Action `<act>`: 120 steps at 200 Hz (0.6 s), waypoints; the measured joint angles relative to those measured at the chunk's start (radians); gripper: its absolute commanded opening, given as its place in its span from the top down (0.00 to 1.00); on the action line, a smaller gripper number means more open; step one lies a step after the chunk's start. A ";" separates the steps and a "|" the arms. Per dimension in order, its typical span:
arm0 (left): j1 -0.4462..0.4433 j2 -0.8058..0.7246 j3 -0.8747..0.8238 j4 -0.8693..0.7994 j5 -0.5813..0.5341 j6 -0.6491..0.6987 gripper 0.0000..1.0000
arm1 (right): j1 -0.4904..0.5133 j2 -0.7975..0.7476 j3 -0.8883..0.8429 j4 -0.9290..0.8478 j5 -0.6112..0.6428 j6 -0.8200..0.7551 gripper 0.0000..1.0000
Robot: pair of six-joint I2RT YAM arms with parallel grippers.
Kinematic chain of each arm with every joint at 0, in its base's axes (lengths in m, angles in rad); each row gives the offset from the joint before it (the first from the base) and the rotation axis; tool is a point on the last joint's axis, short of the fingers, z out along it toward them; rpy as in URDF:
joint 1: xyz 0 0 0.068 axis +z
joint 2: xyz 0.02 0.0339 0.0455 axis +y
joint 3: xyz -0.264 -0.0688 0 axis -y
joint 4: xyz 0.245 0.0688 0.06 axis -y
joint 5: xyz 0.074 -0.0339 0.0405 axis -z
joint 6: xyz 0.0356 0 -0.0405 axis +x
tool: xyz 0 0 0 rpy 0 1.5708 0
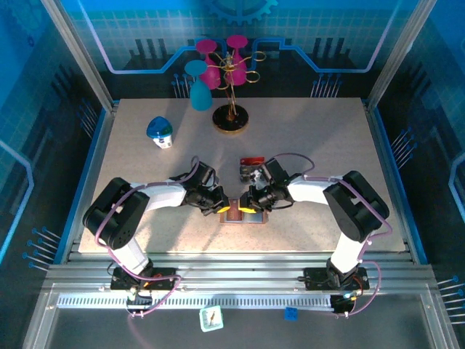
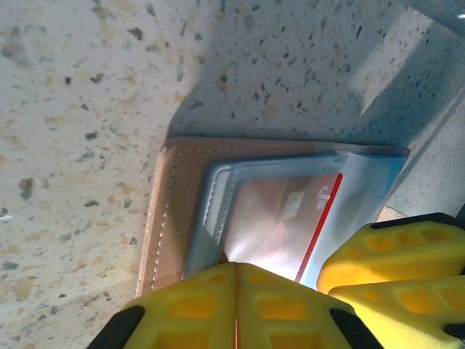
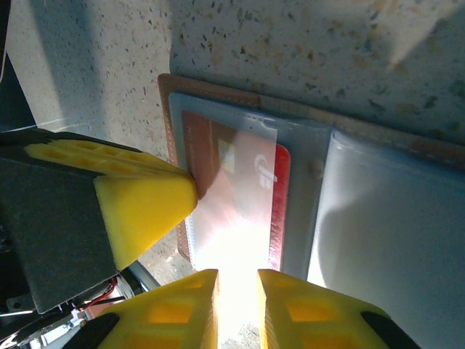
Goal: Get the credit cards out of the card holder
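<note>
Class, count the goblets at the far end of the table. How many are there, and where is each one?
3. The left pink goblet and right pink goblet are on the gold rack; the teal goblet is at its left. More could hide behind them.

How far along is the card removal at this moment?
Done: the card holder lies open; a red item beyond it may be a removed card. In hand: left gripper shut at the holder's edge, right gripper beside it. Left: a red card sits inside the holder.
</note>
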 measured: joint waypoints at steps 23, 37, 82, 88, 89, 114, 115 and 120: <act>0.000 -0.002 0.000 -0.002 -0.004 0.006 0.92 | 0.006 0.009 0.004 0.000 0.000 0.000 0.80; 0.000 -0.002 0.000 -0.002 -0.006 0.007 0.92 | 0.006 0.016 0.008 -0.002 0.000 0.000 0.79; 0.000 -0.002 0.000 -0.002 -0.006 0.007 0.92 | 0.007 0.030 0.040 0.001 0.000 0.000 0.79; 0.000 -0.002 0.000 -0.002 -0.006 0.007 0.92 | 0.007 0.030 0.040 0.001 0.000 0.000 0.79; 0.000 -0.002 0.000 -0.002 -0.006 0.007 0.92 | 0.007 0.030 0.040 0.000 0.000 0.000 0.79; 0.000 -0.002 -0.001 -0.002 -0.006 0.007 0.92 | 0.007 0.040 0.040 0.000 0.000 0.000 0.79; 0.000 -0.002 -0.001 -0.002 -0.006 0.007 0.92 | 0.007 0.040 0.040 0.000 0.000 -0.001 0.79; 0.000 -0.002 -0.001 -0.002 -0.006 0.007 0.92 | 0.007 0.043 0.040 0.000 0.000 -0.001 0.79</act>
